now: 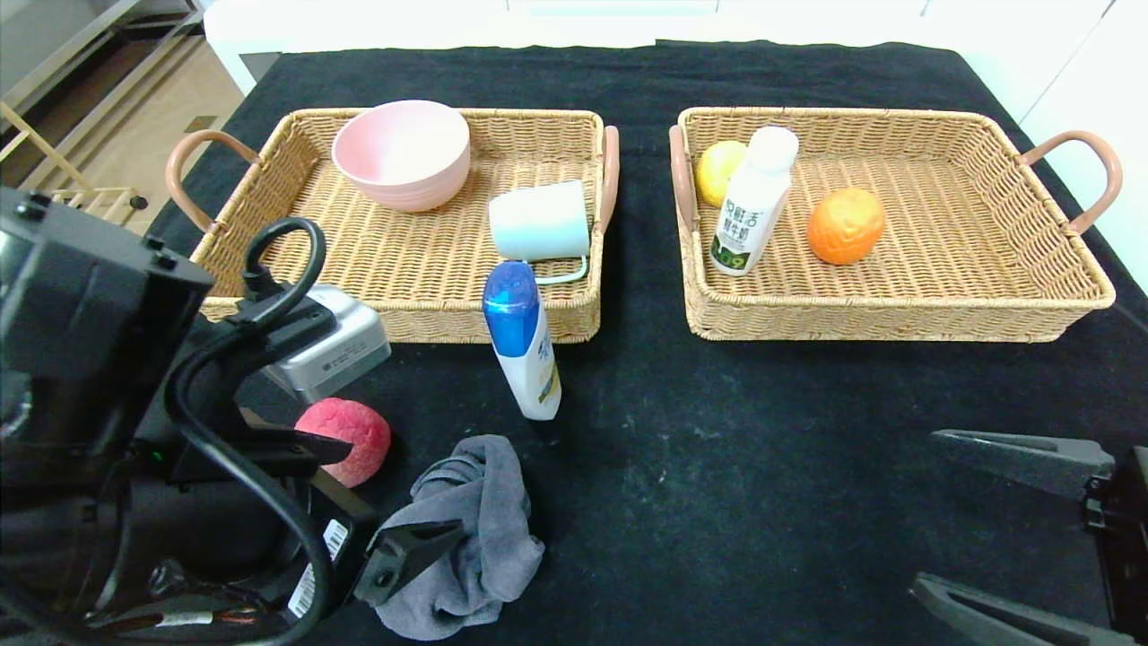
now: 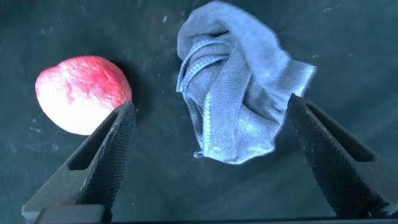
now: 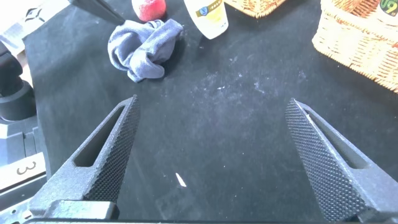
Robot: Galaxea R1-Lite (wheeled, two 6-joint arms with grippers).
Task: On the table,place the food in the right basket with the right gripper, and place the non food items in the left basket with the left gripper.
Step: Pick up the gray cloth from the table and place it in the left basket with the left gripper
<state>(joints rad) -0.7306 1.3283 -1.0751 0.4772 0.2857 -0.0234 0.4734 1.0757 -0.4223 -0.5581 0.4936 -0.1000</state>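
On the black table [image 1: 717,431] lie a pink-red peach [image 1: 354,440] and a crumpled grey cloth [image 1: 480,529]; a blue-capped white bottle [image 1: 523,345] stands behind them. My left gripper [image 1: 399,489] is open and low over the cloth [image 2: 236,93], with one finger [image 2: 115,140] beside the peach [image 2: 78,93]. The left basket [image 1: 529,114] holds a pink bowl [image 1: 402,152] and a white cup [image 1: 538,222]. The right basket [image 1: 897,321] holds a yellow fruit [image 1: 717,170], a green-labelled white bottle [image 1: 752,206] and an orange [image 1: 845,226]. My right gripper [image 1: 924,511] is open and empty at the front right.
The right wrist view shows the open right gripper [image 3: 213,102] over bare cloth-covered table, with the grey cloth [image 3: 144,50] and the right basket's corner [image 3: 360,43] farther off. Floor and a wooden frame [image 1: 54,170] lie beyond the table's left edge.
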